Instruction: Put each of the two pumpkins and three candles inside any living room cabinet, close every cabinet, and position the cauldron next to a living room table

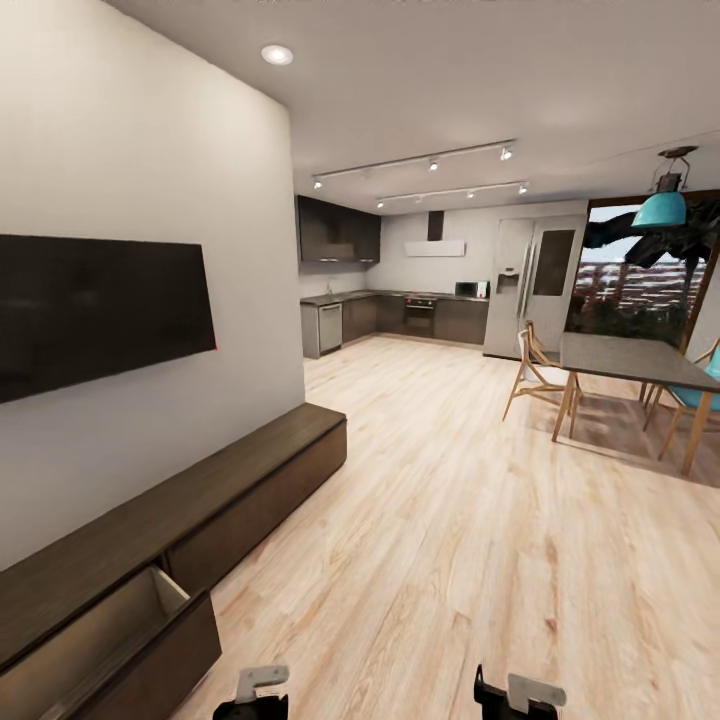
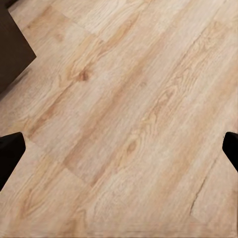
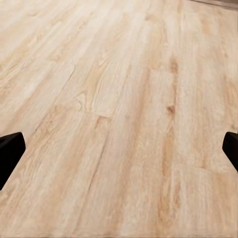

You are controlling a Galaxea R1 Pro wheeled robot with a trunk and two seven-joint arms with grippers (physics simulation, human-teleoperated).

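Head view. No legible brand, label or writing.
- Floor [image 1: 460,520]: pale wood planks running from the living area back to a kitchen.
- Cabinet [image 1: 200,500]: long, low, dark brown, set against the white wall on the left. Its nearest drawer [image 1: 110,640] stands pulled out, showing a pale inside with nothing visible in it.
- Television [image 1: 95,310]: dark screen mounted on the wall above the cabinet.
- Kitchen [image 1: 400,315]: dark units, oven and a tall pale refrigerator [image 1: 530,285] at the far end; track lights on the ceiling.
- Dining table [image 1: 630,360]: dark top, wooden chairs around it, teal pendant lamp [image 1: 660,208] overhead, at the right.
- Arm ends: left mount [image 1: 258,690] and right mount [image 1: 520,692] at the lower edge, the left one just beside the open drawer.

Left wrist view.
- Left tool [image 2: 119,148]: dark fingertips at the two side edges, spread wide, nothing between them; wood floor beneath.
- A dark brown corner, probably of the cabinet [image 2: 12,49], near the tool.

Right wrist view.
- Right tool [image 3: 119,148]: fingertips spread wide at the two side edges, holding nothing, over bare wood floor.
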